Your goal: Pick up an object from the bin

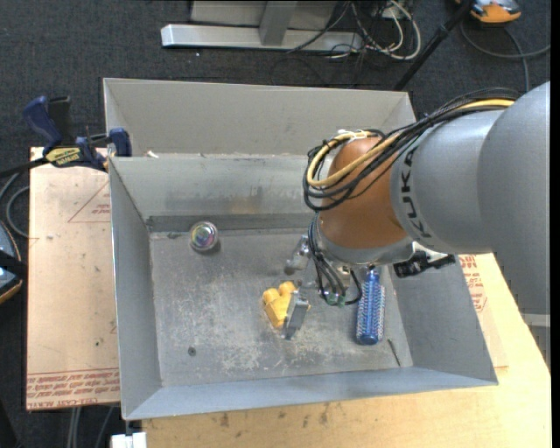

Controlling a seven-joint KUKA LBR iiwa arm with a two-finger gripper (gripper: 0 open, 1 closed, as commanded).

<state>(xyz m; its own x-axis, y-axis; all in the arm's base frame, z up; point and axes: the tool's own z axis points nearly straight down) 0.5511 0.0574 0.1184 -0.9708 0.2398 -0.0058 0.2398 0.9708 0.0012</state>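
Floor (61,44): dark charcoal carpet, finely flecked, showing beyond the far rim of the grey metal bin (254,87) and along its left side.
Stand foot (262,33): flat, pale grey metal, lying on the carpet beyond the far rim; upright post (282,10) of the same metal, cut off by the top edge.
Cables (389,26): black and white, tangled just right of the foot.
Slim black rod (433,44): slanting down toward the bin's far right corner.
Orange-and-yellow item (495,9): top right, cut off, kind unclear.
Black cable loop (10,197): left edge, on the carpet.
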